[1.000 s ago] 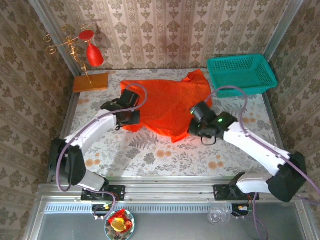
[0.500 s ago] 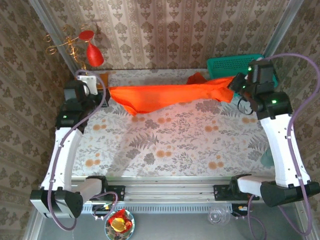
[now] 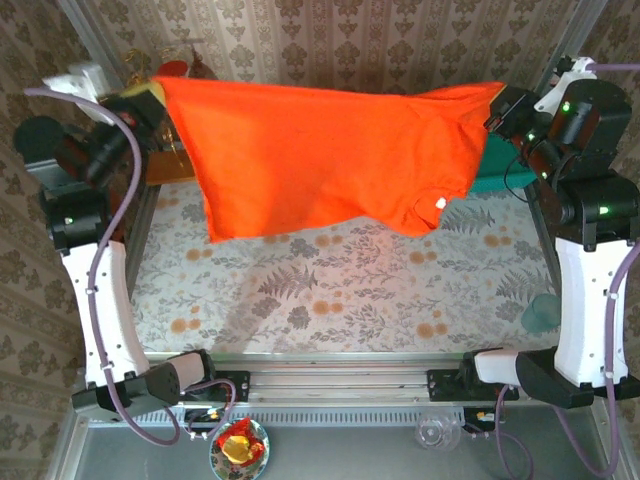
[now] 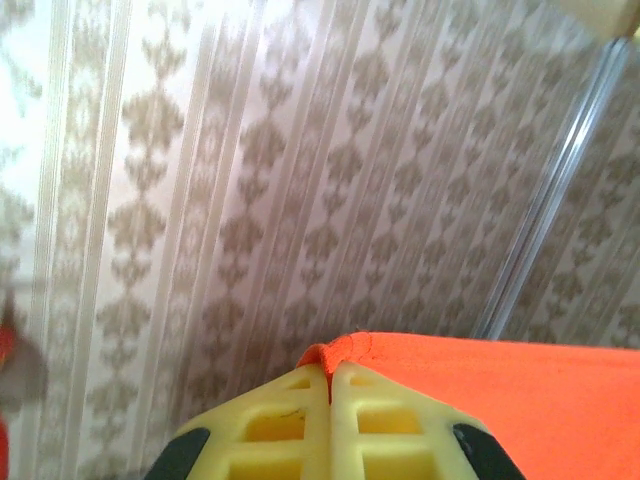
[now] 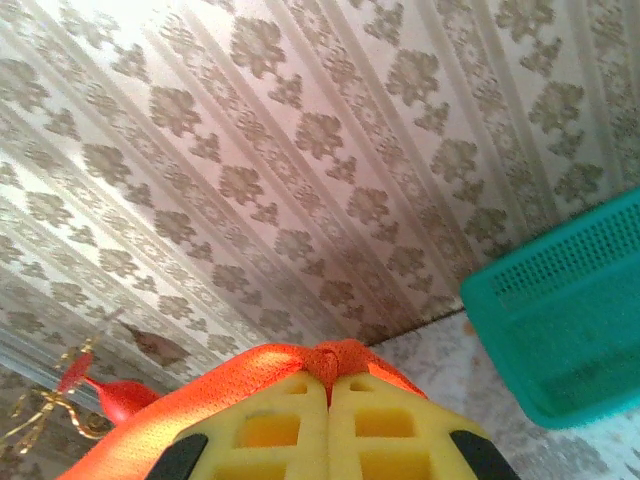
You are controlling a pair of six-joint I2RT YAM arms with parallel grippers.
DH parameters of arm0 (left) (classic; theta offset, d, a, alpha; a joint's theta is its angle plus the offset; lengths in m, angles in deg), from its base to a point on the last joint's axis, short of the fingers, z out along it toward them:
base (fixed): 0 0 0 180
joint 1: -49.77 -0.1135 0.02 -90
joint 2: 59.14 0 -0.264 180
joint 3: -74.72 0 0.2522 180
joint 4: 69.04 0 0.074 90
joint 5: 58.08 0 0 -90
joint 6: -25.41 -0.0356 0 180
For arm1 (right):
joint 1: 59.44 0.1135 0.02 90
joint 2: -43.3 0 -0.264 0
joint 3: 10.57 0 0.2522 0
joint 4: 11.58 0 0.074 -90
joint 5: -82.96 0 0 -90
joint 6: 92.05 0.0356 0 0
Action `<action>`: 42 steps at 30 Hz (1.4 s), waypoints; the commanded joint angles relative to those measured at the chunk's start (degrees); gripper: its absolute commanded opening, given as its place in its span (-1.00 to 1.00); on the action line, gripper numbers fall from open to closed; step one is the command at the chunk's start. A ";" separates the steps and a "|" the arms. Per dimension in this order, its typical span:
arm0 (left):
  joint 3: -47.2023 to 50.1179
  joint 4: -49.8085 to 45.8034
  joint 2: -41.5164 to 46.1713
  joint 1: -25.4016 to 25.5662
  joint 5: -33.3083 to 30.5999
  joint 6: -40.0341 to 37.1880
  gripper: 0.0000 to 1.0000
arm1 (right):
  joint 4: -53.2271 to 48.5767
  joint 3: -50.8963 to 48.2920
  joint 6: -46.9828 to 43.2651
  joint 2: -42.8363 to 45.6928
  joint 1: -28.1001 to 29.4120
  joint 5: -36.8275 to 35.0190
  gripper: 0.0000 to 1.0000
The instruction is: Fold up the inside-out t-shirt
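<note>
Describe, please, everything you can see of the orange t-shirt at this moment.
The t-shirt is plain bright orange-red cloth, soft and lightly creased, with no print. A small white tag shows near its lower right edge. It is spread wide in the air, hanging like a curtain above the floral table. The left hand and right hand, both shut, pinch its two upper corners, and the lower edge hangs loose and uneven.

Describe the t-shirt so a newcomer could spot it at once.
Above the floral table, between the two raised arms, hangs a wide cloth. It is the t-shirt, stretched in the air, one top corner pinched in the left claw, the other in the right claw. It is plain bright orange-red, unlike the teal basket nearby.
</note>
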State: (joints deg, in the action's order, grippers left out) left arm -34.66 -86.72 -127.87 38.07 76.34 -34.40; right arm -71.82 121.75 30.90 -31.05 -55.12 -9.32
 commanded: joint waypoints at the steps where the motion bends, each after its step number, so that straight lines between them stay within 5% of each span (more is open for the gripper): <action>1: -7.38 6.73 -1.19 -1.83 0.43 7.81 -1.00 | 5.68 1.66 0.82 0.91 -0.74 1.58 -1.00; 4: -8.14 3.53 -2.62 -1.35 -0.46 6.85 -1.00 | 2.94 6.61 -1.96 -0.13 -0.80 -2.45 -1.00; 11: 10.03 7.84 -1.35 0.12 1.19 8.28 -1.00 | -2.78 23.72 -9.89 -3.31 -0.98 -12.18 -1.00; 19: -3.87 -0.50 -1.37 -1.30 0.99 3.29 -1.00 | 1.40 15.30 -5.43 -1.63 -0.98 -5.45 -1.00; 33: 2.85 -2.92 17.06 -2.11 -3.20 -0.53 -1.00 | 12.23 -3.84 -2.72 18.87 -0.98 -2.80 -1.00; 42: 0.67 -5.55 16.29 -2.17 -7.29 0.41 -1.00 | 13.89 -0.90 -1.77 14.82 -0.97 -2.44 -1.00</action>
State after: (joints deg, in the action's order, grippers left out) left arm -33.06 -91.05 -108.78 36.50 72.15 -33.35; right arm -60.04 120.92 28.18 -11.86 -55.69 -11.46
